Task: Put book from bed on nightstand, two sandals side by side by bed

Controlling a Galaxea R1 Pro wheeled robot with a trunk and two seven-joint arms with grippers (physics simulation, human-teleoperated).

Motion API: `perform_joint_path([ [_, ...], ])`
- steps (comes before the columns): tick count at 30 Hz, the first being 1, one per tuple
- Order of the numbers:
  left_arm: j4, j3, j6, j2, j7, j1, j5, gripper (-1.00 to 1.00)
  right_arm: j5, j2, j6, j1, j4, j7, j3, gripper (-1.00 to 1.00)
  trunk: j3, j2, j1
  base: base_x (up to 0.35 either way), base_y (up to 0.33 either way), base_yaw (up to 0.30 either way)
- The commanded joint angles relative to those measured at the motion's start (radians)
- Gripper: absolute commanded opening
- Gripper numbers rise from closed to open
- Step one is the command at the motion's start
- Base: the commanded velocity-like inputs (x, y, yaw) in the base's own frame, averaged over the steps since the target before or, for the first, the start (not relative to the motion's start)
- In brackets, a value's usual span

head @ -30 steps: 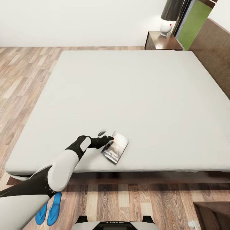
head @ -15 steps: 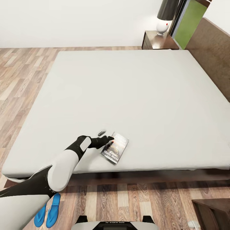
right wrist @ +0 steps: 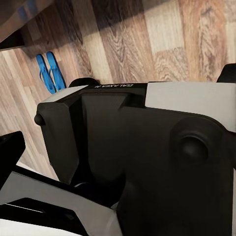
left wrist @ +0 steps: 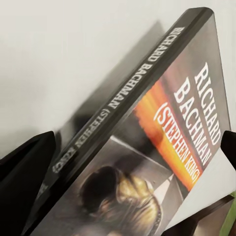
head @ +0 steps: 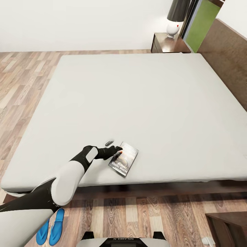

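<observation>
The book (head: 123, 159), dark with an orange band, is held above the front part of the light-grey bed (head: 137, 96). My left gripper (head: 114, 145) holds the book, one finger on either side of it. In the left wrist view the book (left wrist: 147, 147) sits between the two dark fingertips (left wrist: 24, 167), spine and "Richard Bachman" lettering showing. The two blue sandals (head: 51, 226) lie side by side on the floor by the bed's front left corner, also seen as the sandals (right wrist: 49, 73). The nightstand (head: 169, 43) stands at the far right. My right gripper (right wrist: 118, 113) is open over my own base.
A lamp (head: 175, 20) with a dark shade stands on the nightstand. The brown headboard (head: 226, 58) runs along the right. A dark wooden piece of furniture (head: 228, 228) sits at the front right on the wood floor (head: 20, 79). A green panel (head: 200, 25) rises behind the nightstand.
The head camera has shifted slightly, so the far nightstand and bed sit a little differently in view. The left arm, gripper and book have moved along with it.
</observation>
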State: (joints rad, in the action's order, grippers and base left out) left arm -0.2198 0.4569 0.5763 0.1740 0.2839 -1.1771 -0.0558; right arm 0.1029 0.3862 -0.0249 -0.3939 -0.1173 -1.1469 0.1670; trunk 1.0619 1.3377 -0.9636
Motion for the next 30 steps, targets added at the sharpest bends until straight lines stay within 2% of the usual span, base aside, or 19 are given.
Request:
perform_joint_path([
  [1,-0.001,-0.001,0.008,0.000,-0.003,0.001,0.002,1.00,0.006,0.000,-0.003,0.000,0.001,-0.003,-0.002,1.00,0.001,0.000,0.000,0.000,0.000,-0.071],
  [7,-0.001,-0.001,0.008,0.000,-0.003,0.000,0.002,1.00,0.006,0.000,-0.003,0.000,0.001,-0.003,-0.002,1.00,0.001,0.000,0.000,0.000,0.000,-0.177],
  [17,-0.001,-0.001,0.008,0.000,-0.003,0.001,0.002,1.00,0.006,0.000,-0.003,0.000,0.001,-0.004,-0.002,1.00,0.001,0.000,0.000,0.000,0.000,-0.038],
  [30,-0.001,-0.001,0.008,0.000,-0.003,0.001,0.002,1.00,0.006,0.000,-0.003,0.000,0.001,-0.004,-0.002,1.00,0.001,0.000,0.000,0.000,0.000,-0.229],
])
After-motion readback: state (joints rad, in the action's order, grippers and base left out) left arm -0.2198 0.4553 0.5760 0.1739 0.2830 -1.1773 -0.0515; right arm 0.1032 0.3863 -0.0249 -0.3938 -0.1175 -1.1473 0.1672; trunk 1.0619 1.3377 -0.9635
